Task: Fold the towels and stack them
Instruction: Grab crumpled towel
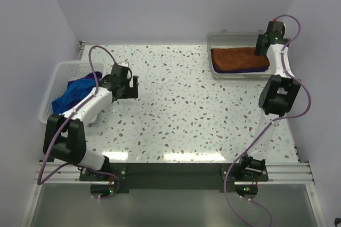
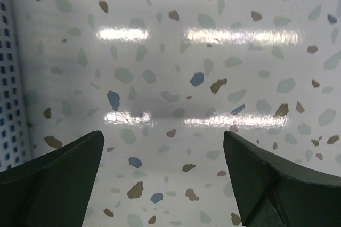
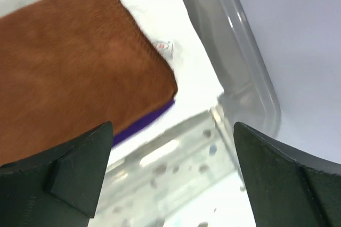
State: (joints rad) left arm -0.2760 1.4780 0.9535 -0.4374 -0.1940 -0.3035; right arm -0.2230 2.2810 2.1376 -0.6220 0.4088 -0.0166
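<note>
A folded brown towel lies on a purple towel in the clear bin at the back right. In the right wrist view the brown towel shows a purple edge under it. My right gripper is open and empty above the bin's right end, in its own view too. A crumpled blue towel lies in the white basket at the left. My left gripper is open and empty over bare table right of the basket, in its own view too.
The speckled table spreads between basket and bin. The basket's perforated wall shows at the left edge of the left wrist view. The bin's clear rim runs down the right of the right wrist view.
</note>
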